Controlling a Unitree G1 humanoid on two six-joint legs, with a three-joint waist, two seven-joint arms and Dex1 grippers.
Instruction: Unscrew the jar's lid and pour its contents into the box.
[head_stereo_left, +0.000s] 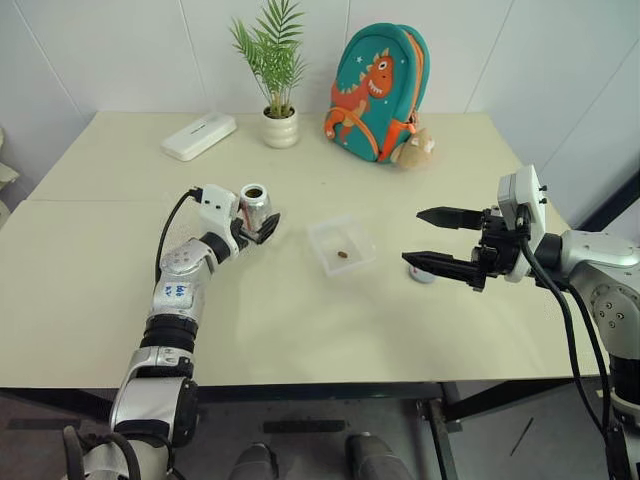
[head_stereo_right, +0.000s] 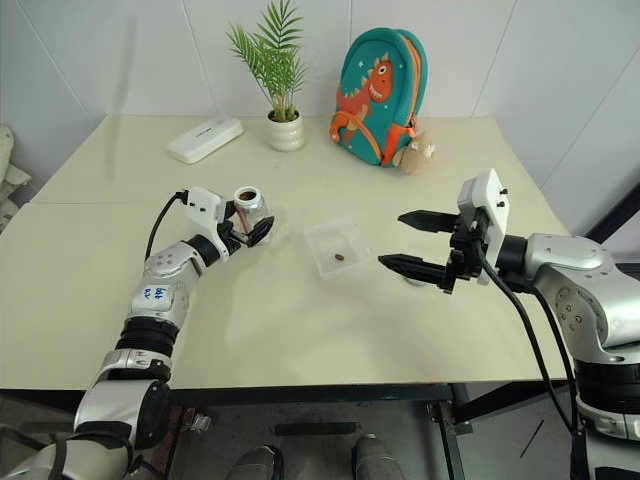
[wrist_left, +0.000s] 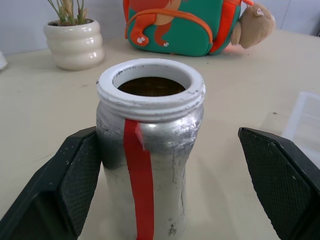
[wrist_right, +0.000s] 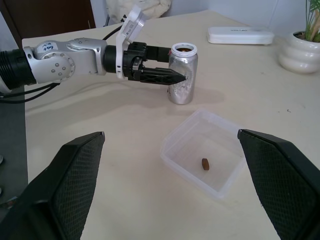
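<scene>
The jar (head_stereo_left: 254, 203) stands upright on the table left of centre, silvery with a red stripe (wrist_left: 137, 175), its white-rimmed mouth uncapped. My left gripper (head_stereo_left: 262, 222) is open around it: one finger (wrist_left: 80, 180) lies close against its side, the other finger (wrist_left: 280, 180) stands well apart. The clear box (head_stereo_left: 325, 236) sits mid-table with the brown pellet (wrist_right: 205, 163) inside. My right gripper (head_stereo_left: 412, 236) hovers open to the right of the box, holding nothing. The grey lid (head_stereo_left: 422, 273) lies on the table beneath its lower finger, partly hidden.
At the back of the table stand a white plant pot (head_stereo_left: 280, 128), a teal dinosaur backpack (head_stereo_left: 378, 90) with a plush toy (head_stereo_left: 415, 148), and a flat white case (head_stereo_left: 199, 135). The near table edge runs below both arms.
</scene>
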